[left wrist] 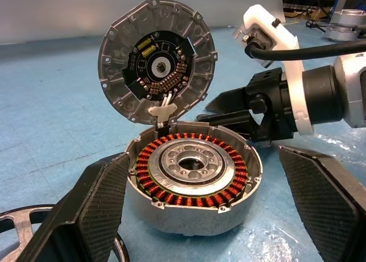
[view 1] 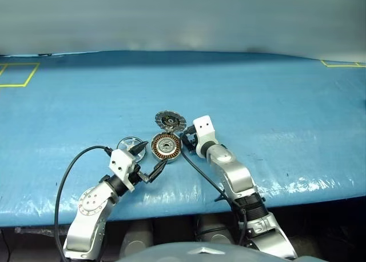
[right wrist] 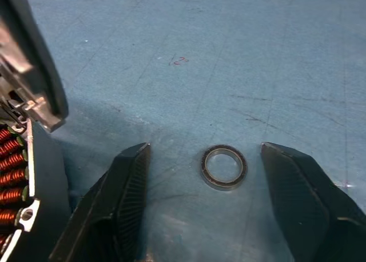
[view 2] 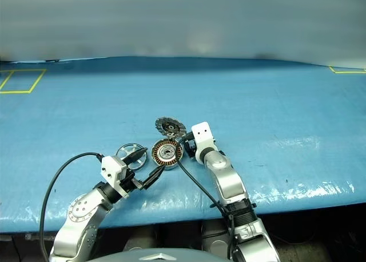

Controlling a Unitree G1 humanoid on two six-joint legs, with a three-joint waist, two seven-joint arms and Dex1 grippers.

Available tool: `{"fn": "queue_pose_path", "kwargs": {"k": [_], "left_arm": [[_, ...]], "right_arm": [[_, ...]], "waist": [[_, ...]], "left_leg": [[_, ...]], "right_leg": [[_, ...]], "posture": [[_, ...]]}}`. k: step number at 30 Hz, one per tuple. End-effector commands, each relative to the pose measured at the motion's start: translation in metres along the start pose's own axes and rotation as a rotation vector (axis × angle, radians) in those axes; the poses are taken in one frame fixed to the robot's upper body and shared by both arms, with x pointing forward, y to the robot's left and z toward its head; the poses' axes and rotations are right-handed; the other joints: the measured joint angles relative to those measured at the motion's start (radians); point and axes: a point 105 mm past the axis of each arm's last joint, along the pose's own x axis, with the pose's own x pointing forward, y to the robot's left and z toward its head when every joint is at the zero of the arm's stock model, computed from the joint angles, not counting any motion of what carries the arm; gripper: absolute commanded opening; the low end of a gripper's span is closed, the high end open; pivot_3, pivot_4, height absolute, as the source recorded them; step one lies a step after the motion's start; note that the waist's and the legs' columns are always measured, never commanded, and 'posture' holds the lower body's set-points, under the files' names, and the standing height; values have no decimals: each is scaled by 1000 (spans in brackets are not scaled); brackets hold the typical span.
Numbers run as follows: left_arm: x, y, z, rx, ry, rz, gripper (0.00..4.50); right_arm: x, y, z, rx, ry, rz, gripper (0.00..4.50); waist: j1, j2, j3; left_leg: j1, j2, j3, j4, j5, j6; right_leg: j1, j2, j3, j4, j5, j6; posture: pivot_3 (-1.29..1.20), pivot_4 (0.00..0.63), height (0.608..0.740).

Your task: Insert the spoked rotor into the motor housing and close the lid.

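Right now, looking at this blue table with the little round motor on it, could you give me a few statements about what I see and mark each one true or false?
1. The hinged round grey lid stands open above the round grey motor housing with coppery windings. True.
2. The shiny silver spoked rotor already sits inside the housing. False: it lies on the blue table beside the housing.
3. The left gripper has open fingers on either side of the housing. True.
4. The right gripper is clamped on the lid. False: it is open, with a small metal ring on the table between its fingers.
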Motion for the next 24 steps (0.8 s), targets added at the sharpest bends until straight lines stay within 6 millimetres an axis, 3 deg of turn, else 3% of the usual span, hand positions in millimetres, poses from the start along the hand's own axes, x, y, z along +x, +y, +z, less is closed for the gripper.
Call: {"fn": "queue_pose_path", "kwargs": {"k": [1, 5, 9, 14, 18, 24], "left_arm": [[-1, -2, 5, -1, -29, -23, 4500], [-1, -1, 5, -6, -31, -27, 4500], [0, 0, 7, -1, -39, -38, 4500], [-1, 5, 7, 11, -44, -42, 4500], [-2, 13, 5, 27, -52, -20, 4500], [-1, 16, 4, 85, -90, -17, 4500]], "right_arm": [[-3, -8, -28, 39, 95, -28, 2035], [-13, -11, -33, 39, 102, -35, 679], [-32, -19, -32, 13, 98, -51, 672], [-69, -22, -18, -121, 98, -6, 672], [-94, -9, 2, -262, 87, 134, 672], [-100, 23, 39, -286, -8, 296, 672]], "waist": [[1, 0, -2], [3, 0, -4], [10, 1, -5], [12, 2, -4], [4, 3, -2], [2, 2, -1]], "left_leg": [[1, 0, 0, 0, 0, 0], [1, 0, 0, -2, 0, 0], [0, 0, -1, -4, -1, 0], [-2, -1, -1, -4, -1, 1], [-3, -1, 0, -4, -1, 1], [-4, 0, -1, -4, -1, 1]], "right_leg": [[1, 0, 0, -1, 0, 0], [1, -1, 0, -3, 0, 0], [1, -1, -1, -3, -1, 0], [-1, -2, -1, -4, -2, 0], [-3, -1, -1, -4, -2, 1], [-4, 0, -2, -4, -3, 0]], "posture": [[0, 150, 740], [0, 150, 740], [0, 150, 740], [0, 150, 740], [0, 150, 740], [0, 150, 740]]}}
